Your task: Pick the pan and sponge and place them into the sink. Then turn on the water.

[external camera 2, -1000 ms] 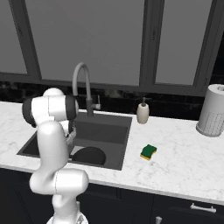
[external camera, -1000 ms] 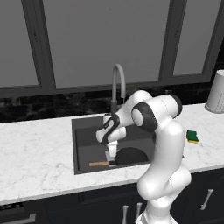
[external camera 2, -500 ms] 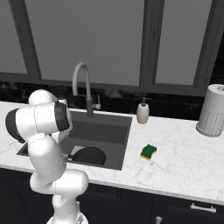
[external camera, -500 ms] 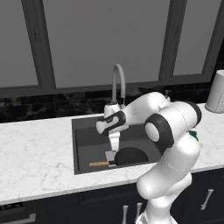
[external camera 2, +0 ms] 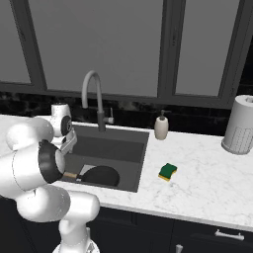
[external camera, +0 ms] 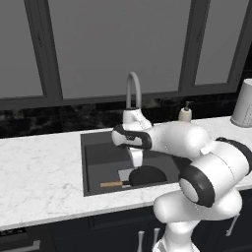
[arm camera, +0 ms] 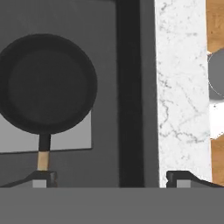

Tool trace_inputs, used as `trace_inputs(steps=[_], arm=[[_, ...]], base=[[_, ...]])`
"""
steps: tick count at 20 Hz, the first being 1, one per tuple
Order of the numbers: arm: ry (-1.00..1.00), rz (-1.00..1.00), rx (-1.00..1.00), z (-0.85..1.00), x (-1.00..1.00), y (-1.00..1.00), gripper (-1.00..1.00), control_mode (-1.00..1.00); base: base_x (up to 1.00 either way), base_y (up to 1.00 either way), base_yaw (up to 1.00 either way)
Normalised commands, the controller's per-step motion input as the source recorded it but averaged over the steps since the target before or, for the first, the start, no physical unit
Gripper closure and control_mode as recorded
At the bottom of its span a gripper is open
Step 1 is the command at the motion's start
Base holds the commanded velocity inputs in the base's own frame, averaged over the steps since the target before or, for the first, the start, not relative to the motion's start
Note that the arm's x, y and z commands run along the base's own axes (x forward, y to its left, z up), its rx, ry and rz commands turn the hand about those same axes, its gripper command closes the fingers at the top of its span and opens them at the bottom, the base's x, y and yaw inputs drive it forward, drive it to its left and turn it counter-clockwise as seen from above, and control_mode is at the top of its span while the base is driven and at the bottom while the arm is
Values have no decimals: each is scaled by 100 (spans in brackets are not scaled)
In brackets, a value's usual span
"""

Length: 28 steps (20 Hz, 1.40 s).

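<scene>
The white arm folds forward over the sink (external camera: 93, 162), elbow bulging low at the near edge of the surface (external camera: 39, 172), forearm reaching across to a wrist that hangs above the basin. The pincer (arm camera: 111, 177) points straight down, its 2 dark tips standing wide apart with nothing between them. One fingertip (arm camera: 41, 177) sits over the basin floor, the other over the marble rim.

Below the pincer, the pan (arm camera: 47, 83) lies flat on the sink bottom, partly covering the lighter grey square, its wooden handle running toward that fingertip in the hand view. From the left base view the pan (external camera: 146, 175) shows just under the wrist, handle pointing away to the arm's left; from the right base view it (external camera 2: 101, 175) rests at the near side of the sink (external camera 2: 123, 148).

The sponge (external camera 2: 167, 171) lies on the marble well off to the pincer's right, beyond the sink's edge, green side up. The soap dispenser (external camera 2: 161, 127) stands behind it near the wall. The faucet (external camera 2: 94, 99) arches over the back of the basin, beyond the wrist.
</scene>
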Motion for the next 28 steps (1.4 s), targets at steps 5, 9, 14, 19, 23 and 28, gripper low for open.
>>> trace_inputs(steps=[5,9,14,19,23,28], arm=[[0,3,0,44,-64,-20,-100,-100],[0,1,-1,26,-59,-16,-100,-100],[0,1,0,35,-21,-38,-100,-100],[3,0,0,33,0,-48,-100,-100],[4,0,0,27,0,-55,-100,-100],[11,0,0,18,1,-62,-100,-100]], base=[[0,0,0],[0,0,0],[0,0,0],[0,0,0],[0,0,0],[0,0,0]])
